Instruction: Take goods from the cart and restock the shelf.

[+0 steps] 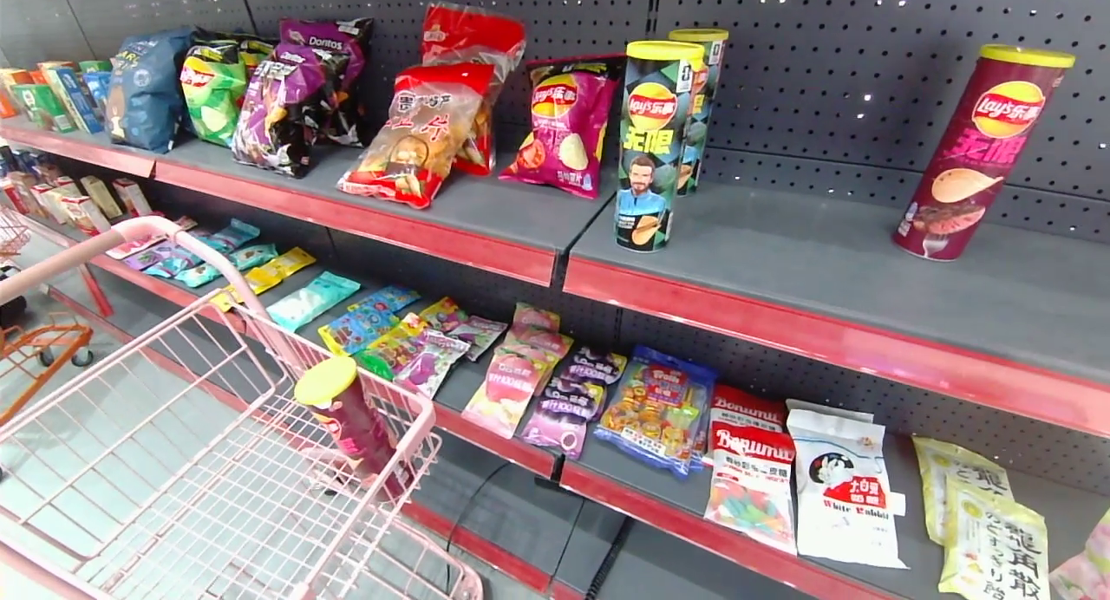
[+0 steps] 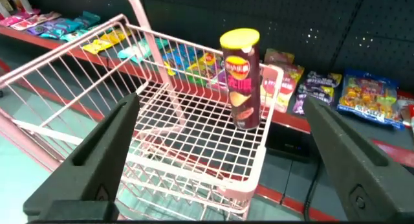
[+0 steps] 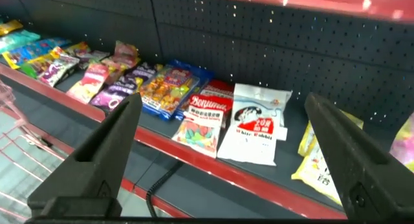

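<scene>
One can [image 2: 241, 78] stands upright in the cart [image 2: 187, 130]; an off-centre grab could topple it. Left gripper [image 2: 223, 106], right gripper [image 3: 224, 102] spread, empty

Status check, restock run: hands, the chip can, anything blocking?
Both open, empty: left hand above cart, right hand facing lower shelf. Maroon chip can upright in cart corner by the shelf, untouched. Nothing between left hand and can.

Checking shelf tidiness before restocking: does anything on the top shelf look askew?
Yes: the front red snack bag lies slumped forward, tilted toward the edge of the top shelf. The chip cans stand upright.
</scene>
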